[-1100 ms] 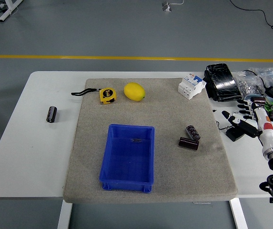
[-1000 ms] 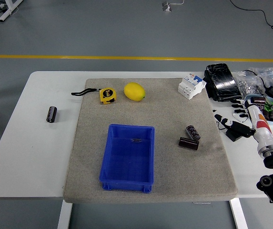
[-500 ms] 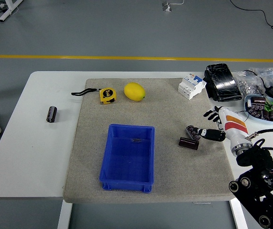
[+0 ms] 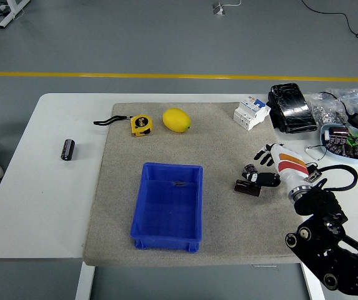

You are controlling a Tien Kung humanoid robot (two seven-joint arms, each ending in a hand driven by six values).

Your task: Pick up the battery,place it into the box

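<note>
- Here your right robot hand (image 4: 265, 167) reaches in from the lower right over the grey mat (image 4: 228, 212), its black fingers (image 4: 261, 156) spread and gripping nothing, with the thumb pointing at the two batteries.
- Just beside those fingertips, one battery (image 4: 250, 172) lies tilted and a second battery (image 4: 246, 188) lies flat in front of it; whether the thumb actually touches either one you cannot tell from this view.
- To the left, your blue box (image 4: 168, 206) sits on the mat, well apart from both batteries.
- Further back on the mat, a yellow lemon (image 4: 176, 120) rests near a yellow tape measure (image 4: 141, 124), and a white breaker block (image 4: 251, 112) stands at the far right corner.
- A third battery (image 4: 68, 149) lies alone on the bare white counter (image 4: 35, 206) at the left.
- Black packs, bagged parts and a small dish crowd the counter's far right edge.
</note>
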